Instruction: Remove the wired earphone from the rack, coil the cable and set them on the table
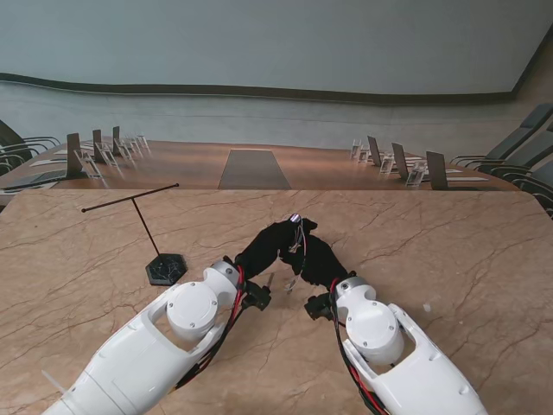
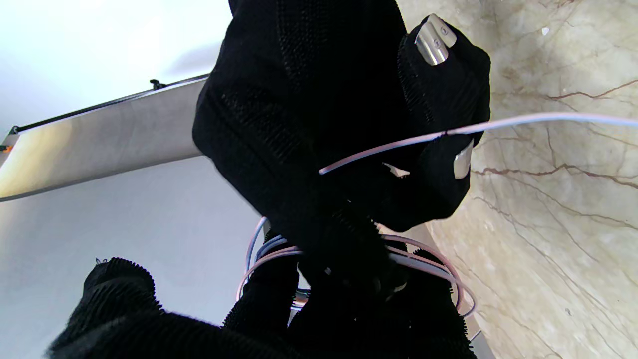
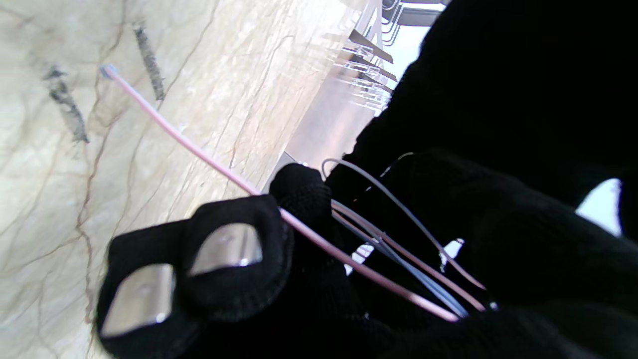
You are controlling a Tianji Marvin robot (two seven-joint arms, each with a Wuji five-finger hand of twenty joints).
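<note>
My two black-gloved hands meet above the middle of the marble table, left hand [image 1: 266,244] and right hand [image 1: 318,258] touching. Between them is the thin white-pink earphone cable [image 1: 296,248]. In the left wrist view several loops of cable [image 2: 423,264] wrap around the left hand's fingers, and one strand [image 2: 523,120] runs off past the right hand's fingers. The right wrist view shows the right hand's fingers [image 3: 239,249] pinching a strand [image 3: 199,149] whose free end hangs over the table. The rack [image 1: 147,226], a thin black T-shaped stand on a hexagonal base, stands bare at the left.
The marble table [image 1: 449,251] stretches out on both sides of the hands. Beyond its far edge is a long conference table with chairs [image 1: 397,160] along its sides in a meeting room. A small pale speck [image 1: 426,307] lies on the table at the right.
</note>
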